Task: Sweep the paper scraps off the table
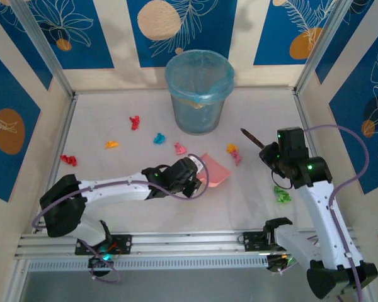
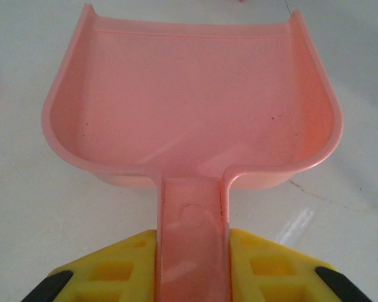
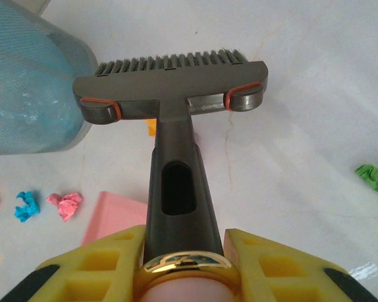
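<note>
The large, pale whitish-grey matte table point(image 1: 176, 214) carries a translucent blue plastic waste bin point(image 1: 198, 91) at its far middle. A pink plastic dustpan point(image 2: 189, 107) sits near the centre, its handle clamped in the narrow jaws of the left gripper point(image 2: 192, 267). The right gripper point(image 3: 186, 267) is closed around the handle of a dark grey plastic brush point(image 3: 170, 82). Tiny crumpled paper scraps point(image 1: 159, 138) lie scattered on the table, mostly left of the dustpan and in front of the bin. A green scrap point(image 1: 281, 194) lies beside the right arm.

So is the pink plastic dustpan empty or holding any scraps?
Empty. In the left wrist view the pink plastic dustpan has a bare floor, nothing in it.
</note>
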